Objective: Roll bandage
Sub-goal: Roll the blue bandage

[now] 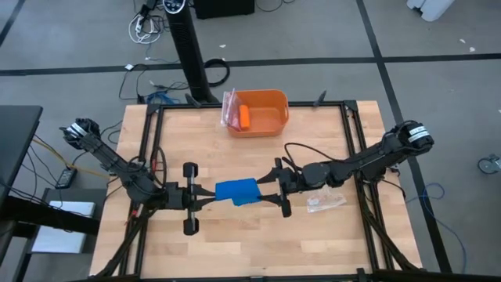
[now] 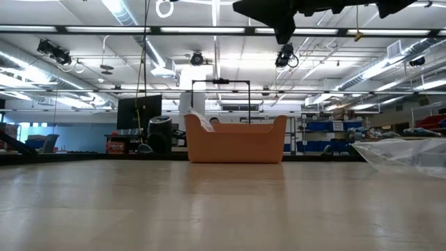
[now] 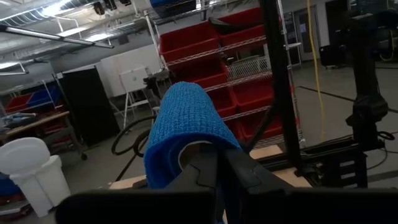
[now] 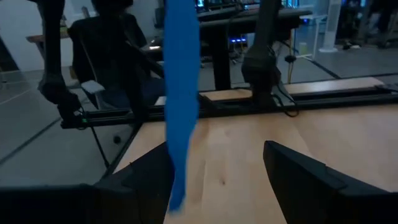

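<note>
The bright blue bandage (image 1: 237, 191) hangs in the air between my two grippers over the table's middle; it does not show on the tabletop in the low view. My left gripper (image 1: 210, 196) is shut on it from the left. In the left wrist view the cloth (image 3: 186, 118) curves over my fingertips. My right gripper (image 1: 264, 186) is open at the bandage's right end. In the right wrist view the blue strip (image 4: 181, 93) runs close beside one finger (image 4: 152, 177); I cannot tell whether they touch. My left gripper pinches the bandage's left end (image 3: 163, 163) between its two fingers, where the cloth folds over the fingertips in more than one layer. The fingers come level from the table's left. The bandage is lifted clear of the table.
An orange bin (image 1: 274, 100) stands at the far middle, holding a small orange cylinder (image 1: 245, 117) and a clear plastic bag (image 1: 229, 110). Another crinkly clear bag (image 1: 325, 202) lies on the table to the right, below my right arm. Black frame rails (image 1: 352, 141) border the wooden top.
</note>
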### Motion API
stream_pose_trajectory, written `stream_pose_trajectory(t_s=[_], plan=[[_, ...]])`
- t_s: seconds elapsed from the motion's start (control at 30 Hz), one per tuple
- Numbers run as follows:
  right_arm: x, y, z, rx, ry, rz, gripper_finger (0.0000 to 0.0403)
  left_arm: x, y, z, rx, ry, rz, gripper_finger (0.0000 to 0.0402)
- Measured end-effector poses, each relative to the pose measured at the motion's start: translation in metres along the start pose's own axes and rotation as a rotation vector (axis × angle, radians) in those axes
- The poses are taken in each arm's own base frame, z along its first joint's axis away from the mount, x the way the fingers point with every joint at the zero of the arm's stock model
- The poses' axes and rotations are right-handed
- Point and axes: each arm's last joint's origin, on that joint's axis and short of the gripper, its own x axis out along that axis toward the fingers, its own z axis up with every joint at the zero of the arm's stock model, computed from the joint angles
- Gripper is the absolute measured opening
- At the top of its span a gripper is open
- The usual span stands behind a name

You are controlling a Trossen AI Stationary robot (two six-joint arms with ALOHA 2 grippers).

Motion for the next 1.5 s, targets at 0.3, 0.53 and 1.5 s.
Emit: stream_pose_trajectory(t_s=[0.3, 0.53, 1.5], plan=[[0.004, 0.002, 0.000, 0.011, 0.017, 0.049, 0.0160, 0.002, 0.003, -0.001, 0.037, 0.013, 0.042, 0.0008], [0.009, -0.007, -0.003, 0.009, 0.025, 0.019, 0.0011, 0.007, 0.012, -0.004, 0.051, 0.020, 0.085, 0.0008], [-0.018, 0.028, 0.045, 0.135, -0.161, 0.166, 0.0001, -0.004, 0.026, -0.073, 0.214, 0.218, 0.325, 0.0008]])
